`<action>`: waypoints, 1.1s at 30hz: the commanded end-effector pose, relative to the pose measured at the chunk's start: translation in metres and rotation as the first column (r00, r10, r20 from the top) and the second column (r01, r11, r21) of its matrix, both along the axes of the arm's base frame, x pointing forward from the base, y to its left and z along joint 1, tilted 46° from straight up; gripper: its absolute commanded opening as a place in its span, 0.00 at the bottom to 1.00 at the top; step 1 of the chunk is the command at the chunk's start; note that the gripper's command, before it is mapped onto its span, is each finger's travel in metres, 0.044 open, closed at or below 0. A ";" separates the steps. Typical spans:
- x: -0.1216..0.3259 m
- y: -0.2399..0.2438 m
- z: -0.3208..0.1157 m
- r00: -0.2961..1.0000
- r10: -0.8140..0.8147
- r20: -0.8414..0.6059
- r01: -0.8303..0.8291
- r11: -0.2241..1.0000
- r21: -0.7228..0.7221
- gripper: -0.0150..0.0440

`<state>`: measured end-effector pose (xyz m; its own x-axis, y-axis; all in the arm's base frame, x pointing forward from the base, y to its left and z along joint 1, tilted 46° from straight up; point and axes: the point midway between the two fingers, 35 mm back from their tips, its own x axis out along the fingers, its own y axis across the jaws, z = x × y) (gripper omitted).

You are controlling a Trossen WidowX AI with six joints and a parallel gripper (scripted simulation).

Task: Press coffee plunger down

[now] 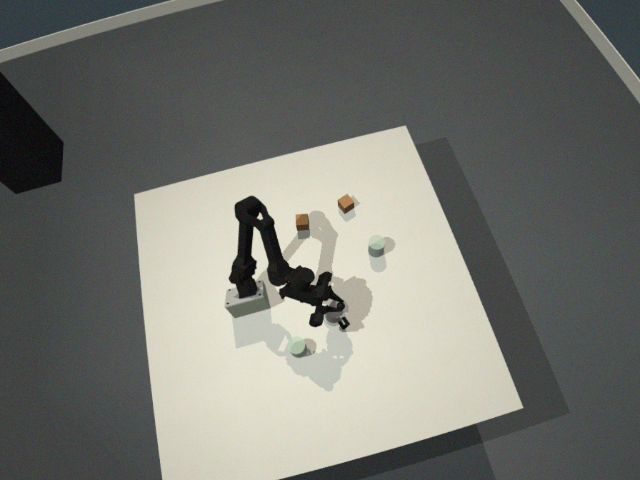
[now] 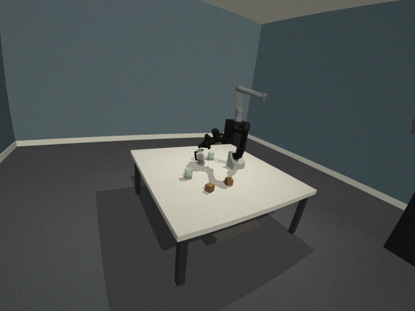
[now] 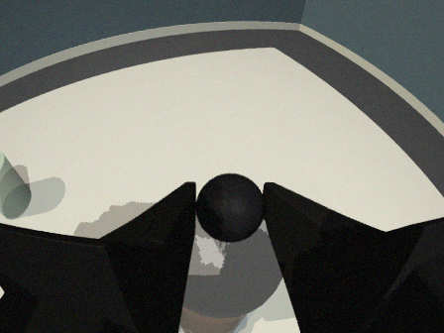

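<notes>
My gripper (image 1: 341,306) (image 2: 200,146) (image 3: 229,192) is shut on the round black plunger knob (image 3: 230,210), one finger on each side. The coffee press (image 1: 332,318) (image 2: 200,158) stands on the white table directly below, with brown coffee in its clear glass. Its black handle (image 1: 343,323) (image 2: 195,156) points away from the arm. The knob is close above the grey lid (image 3: 243,292), with only a short piece of rod showing. In the exterior view the press looks nearly upright, perhaps leaning slightly toward the handle side. Its base is hidden in the wrist view.
One pale green cup (image 1: 376,246) (image 2: 188,173) (image 3: 16,195) stands beyond the press to one side; another cup (image 1: 297,346) (image 2: 210,155) stands nearer it. Two orange-brown cubes (image 1: 302,222) (image 1: 346,203) lie farther off. A grey arm (image 2: 238,102) stands behind the table (image 1: 423,371).
</notes>
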<state>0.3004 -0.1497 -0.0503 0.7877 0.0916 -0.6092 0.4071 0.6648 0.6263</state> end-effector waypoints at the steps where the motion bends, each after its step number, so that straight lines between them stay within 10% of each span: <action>1: -0.001 0.007 -0.006 1.000 0.010 -0.020 -0.009 1.000 0.027 0.45; 33: 0.004 0.004 -0.009 1.000 0.010 -0.019 -0.009 1.000 0.027 0.45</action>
<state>0.3051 -0.1498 -0.0554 0.7825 0.1028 -0.6141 0.4092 0.6585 0.6316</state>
